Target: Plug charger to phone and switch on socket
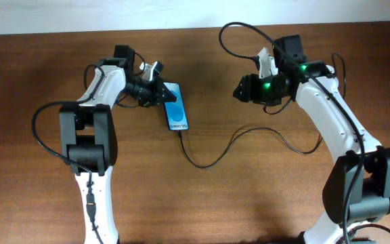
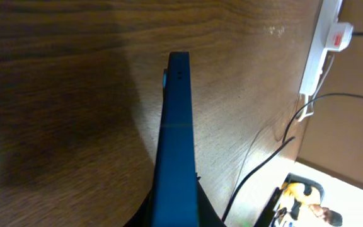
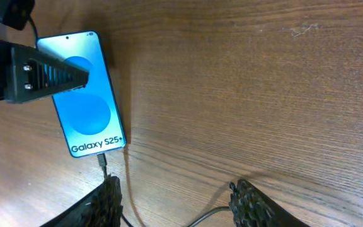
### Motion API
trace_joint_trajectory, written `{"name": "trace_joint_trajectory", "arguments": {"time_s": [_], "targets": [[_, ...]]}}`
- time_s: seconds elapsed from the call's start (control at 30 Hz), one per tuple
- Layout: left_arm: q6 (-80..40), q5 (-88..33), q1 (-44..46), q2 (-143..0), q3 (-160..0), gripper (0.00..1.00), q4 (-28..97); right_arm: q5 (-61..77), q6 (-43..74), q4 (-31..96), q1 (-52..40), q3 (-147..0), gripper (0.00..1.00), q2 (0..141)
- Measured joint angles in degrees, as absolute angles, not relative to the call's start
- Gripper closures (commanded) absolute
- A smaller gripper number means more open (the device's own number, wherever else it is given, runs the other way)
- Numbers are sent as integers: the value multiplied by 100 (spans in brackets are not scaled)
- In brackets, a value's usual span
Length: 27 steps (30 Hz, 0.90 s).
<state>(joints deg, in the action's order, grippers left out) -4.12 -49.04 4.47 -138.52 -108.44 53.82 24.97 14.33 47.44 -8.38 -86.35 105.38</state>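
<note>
The phone (image 1: 175,108) is held tilted just above the wooden table, its blue "Galaxy" screen facing up (image 3: 88,116). My left gripper (image 1: 156,91) is shut on its upper end. In the left wrist view the phone (image 2: 176,145) runs edge-on out from between the jaws. The charger (image 1: 208,161), a thin black cable, curves right from the phone's lower end. Its plug tip (image 3: 101,161) sits in the phone's bottom edge. My right gripper (image 1: 240,89) is open and empty (image 3: 180,205), hovering to the right of the phone with the cable passing between its fingers. The socket (image 2: 323,44) lies far off, with a red mark on it.
The socket's thick white cord (image 2: 307,104) trails from it beside thin black cable on the table. In the overhead view a white piece (image 1: 267,61) shows partly under my right arm. Thick black robot cables loop at the far edge (image 1: 239,30).
</note>
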Motion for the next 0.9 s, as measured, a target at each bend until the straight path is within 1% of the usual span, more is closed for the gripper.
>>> {"name": "trace_joint_trajectory", "arguments": {"time_s": [0.03,0.07,0.1,0.17,0.23,0.27,0.3,0.4,0.47,0.5,0.53,0.57,0.6,0.63,0.73,0.8,0.9], "targets": [[-384,-4901,469,-13852,-10844,99,5384,2467,1435,4764,-860,-8635,42,10538],[-357,-4899,486,-13852,-10844,87,5422,2445,1433,4788,-869,-8635,42,10538],[-342,-4880,493,-13852,-10844,72,5457,2429,1435,4797,-869,-8635,41,10538],[-213,-4528,508,-13852,-10844,54,5489,2370,1433,4803,-869,-8635,41,10538],[-128,-4276,508,-13852,-10844,47,5489,2311,1433,4818,-869,-8635,41,10538],[-113,-4195,508,-13852,-10844,42,5489,2296,1431,4831,-869,-8635,41,10538],[-102,-4156,508,-13852,-10844,32,5489,2287,1433,4831,-869,-8635,40,10538],[-82,-4058,526,-13815,-10906,24,5509,2204,1426,4842,-869,-8635,21,10538],[-84,-3905,541,-13786,-10938,22,5507,2150,1369,4851,-869,-8635,11,10538],[-82,-3736,543,-13753,-10947,19,5507,2126,1341,4860,-869,-8635,7,10538],[-82,-3629,543,-13734,-10951,18,5505,2112,1326,4866,-869,-8635,4,10538],[-82,-3533,548,-13714,-10956,13,5502,2091,1310,4866,-869,-8635,3,10538],[-78,-3345,558,-13692,-10980,11,5502,2080,1299,4864,-869,-8635,4,10538],[-84,-3247,561,-13686,-11017,11,5540,2078,1297,4862,-869,-8635,8,10538],[-84,-2571,493,-13749,-11428,11,6071,2082,1291,4862,-832,-8635,10,10538],[-86,-2340,331,-13900,-12090,11,6702,2139,1284,4884,-716,-8637,11,10538],[1,-2171,-1,-13963,-13902,8,7948,2167,1201,4906,-489,-8635,11,10359]]}}
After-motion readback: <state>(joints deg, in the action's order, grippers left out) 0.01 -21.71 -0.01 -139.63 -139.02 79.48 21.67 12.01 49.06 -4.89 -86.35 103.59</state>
